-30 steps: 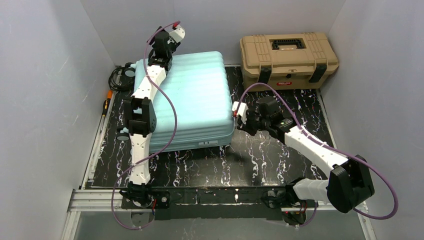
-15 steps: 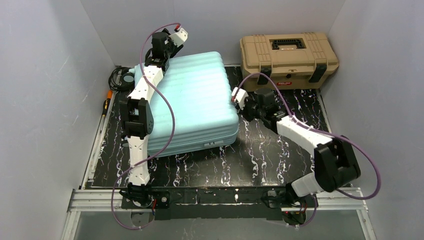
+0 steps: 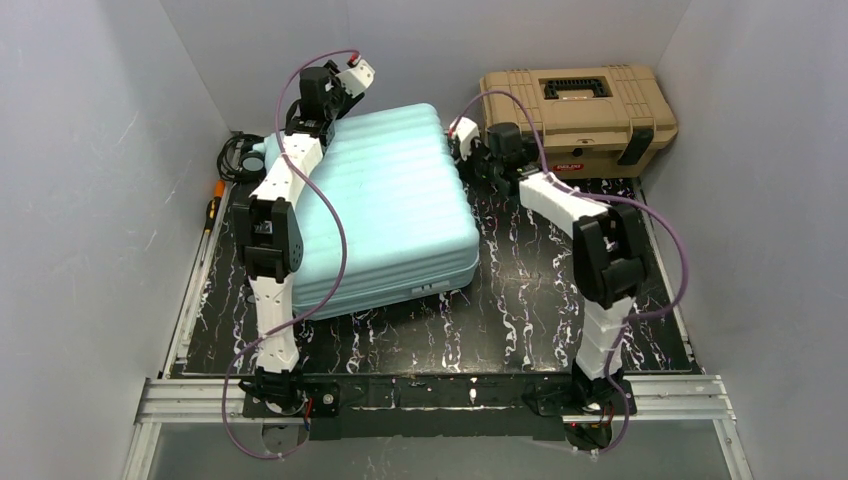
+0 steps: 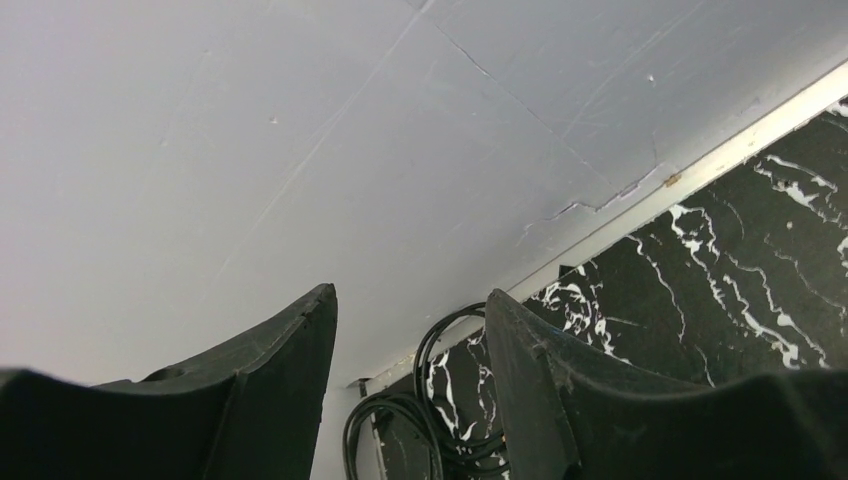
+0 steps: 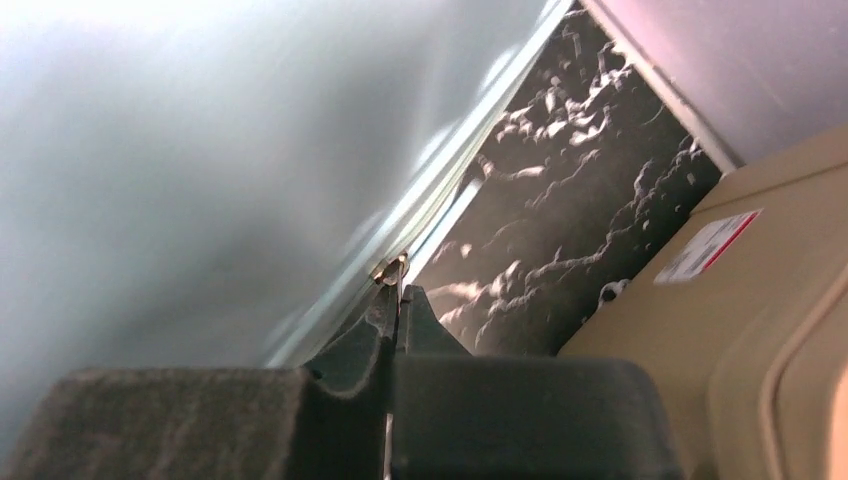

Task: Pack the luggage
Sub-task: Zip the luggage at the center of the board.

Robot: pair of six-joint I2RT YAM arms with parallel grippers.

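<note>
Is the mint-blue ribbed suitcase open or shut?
Shut: the mint-blue ribbed suitcase lies flat, shell halves together, no lining showing.

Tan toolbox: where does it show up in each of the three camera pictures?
Top external: the tan toolbox sits at the upper right of the picture.
Left wrist: not in it.
Right wrist: its tan side, with a red-and-white label, fills the lower right.
Shared landmark: the black marbled tabletop, in all three.

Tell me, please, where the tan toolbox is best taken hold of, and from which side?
Probably by the black handle on top of the toolbox, coming from above. The box looks too broad for a hand to span, and the handle lies flat midway along its upward-facing top, with nothing over it.
</note>
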